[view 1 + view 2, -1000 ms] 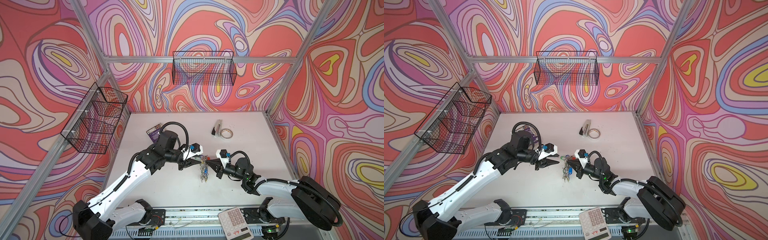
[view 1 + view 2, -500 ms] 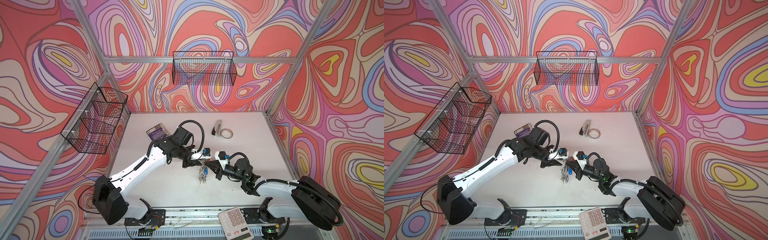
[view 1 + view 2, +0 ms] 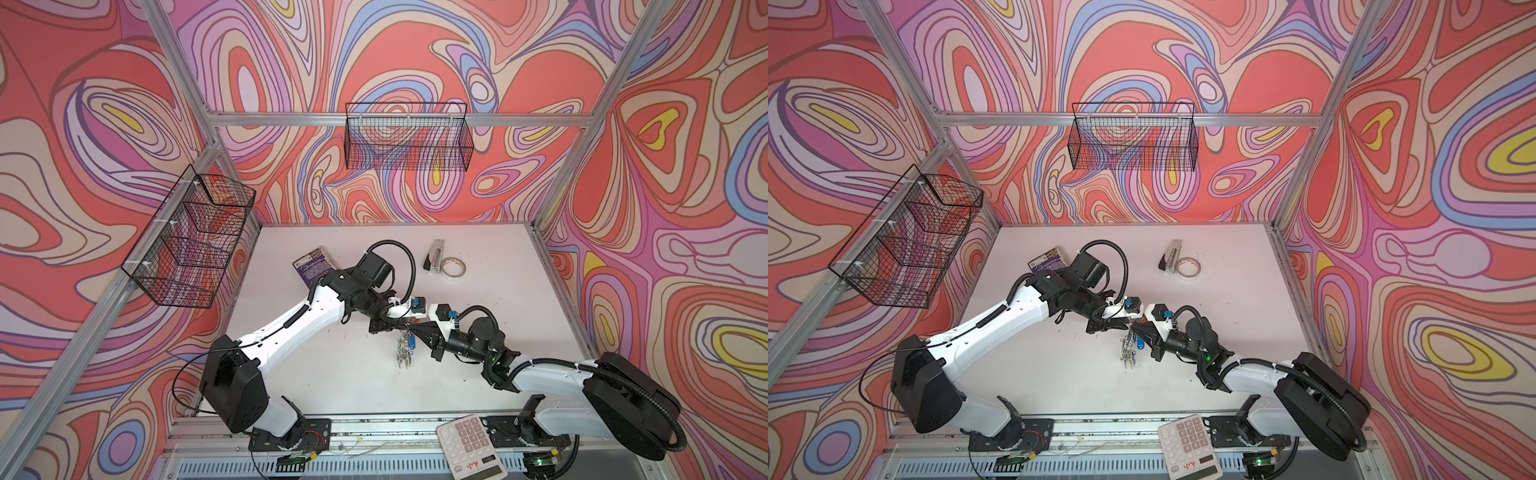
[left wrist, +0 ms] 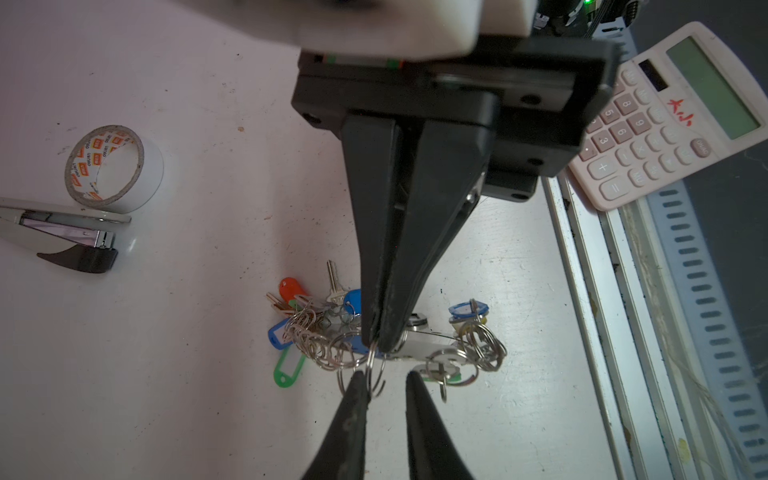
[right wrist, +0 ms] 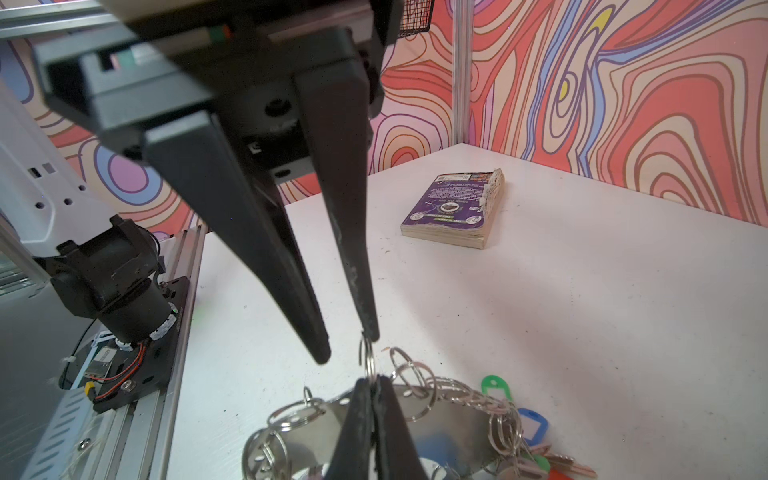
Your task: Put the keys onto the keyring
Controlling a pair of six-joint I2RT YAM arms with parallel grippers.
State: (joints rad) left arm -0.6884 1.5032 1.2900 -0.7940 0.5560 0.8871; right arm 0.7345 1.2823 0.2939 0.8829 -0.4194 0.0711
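A white table (image 3: 332,374), scuffed and speckled with small dark marks, forms the floor of a booth whose walls (image 3: 415,50) are covered in swirling bands of red, pink, purple, blue and yellow. Silver aluminium bars (image 3: 399,119) frame the booth. A black wire basket (image 3: 409,141) hangs on the back wall and a second, divided wire basket (image 3: 189,237) hangs on the side wall. Two white-and-black arms meet tip to tip near the middle of the table. The right pincer (image 5: 372,382) is pressed shut on a small split ring (image 5: 368,361) at the rim of the keyring (image 5: 453,415). The keyring is a flat grey metal plate just below both pincers' tips, with more rings, silver keys and a blue tag (image 4: 467,309), a green tag (image 4: 286,370) and a red tag (image 4: 291,289) bunched around it. The left pincer (image 5: 347,347) faces the right one, narrowly open and gripping nothing, with one fingertip touching that same small ring. Behind the left pincer, toward the back wall, lies a worn purple paperback (image 5: 453,208). Behind the right pincer and well apart from it, a grey stapler (image 3: 434,257) lies just beside a whitish roll of tape (image 3: 454,268). On the near side of the right pincer, a pale pink calculator (image 3: 471,446) lies across the metal rail (image 3: 374,428) at the table's front edge.
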